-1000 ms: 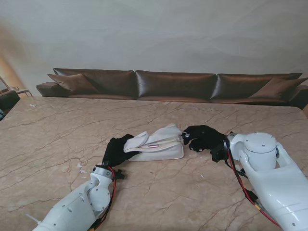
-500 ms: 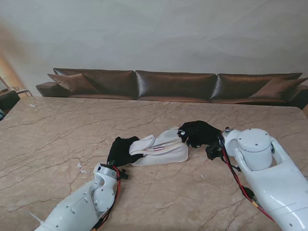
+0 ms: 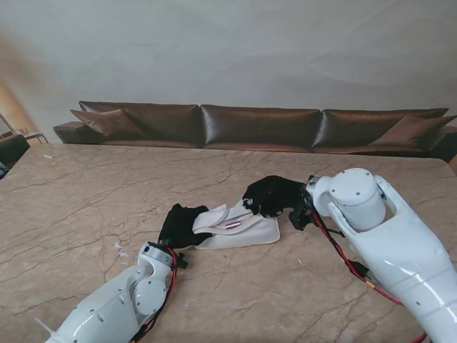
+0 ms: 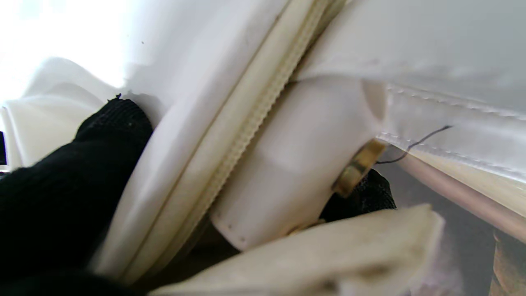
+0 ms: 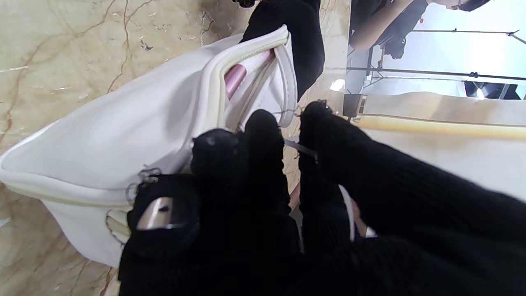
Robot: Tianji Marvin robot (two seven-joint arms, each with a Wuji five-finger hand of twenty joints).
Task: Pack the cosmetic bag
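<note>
The white cosmetics bag (image 3: 239, 227) lies near the middle of the marble bench (image 3: 86, 193), mouth unzipped, with a pink item (image 5: 235, 78) showing inside. My left hand (image 3: 180, 223) is closed on the bag's left end, fingers pressed along its zipper (image 4: 250, 119). My right hand (image 3: 270, 196) is at the zipper partway along the bag's mouth, with fingers bunched together.

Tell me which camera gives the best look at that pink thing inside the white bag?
The right wrist view: the pink item shows clearly through the open zipper mouth of the white bag. The stand view shows it only as a thin pinkish sliver at the opening. The left wrist view, pressed close against the bag, does not show it at all.
</note>
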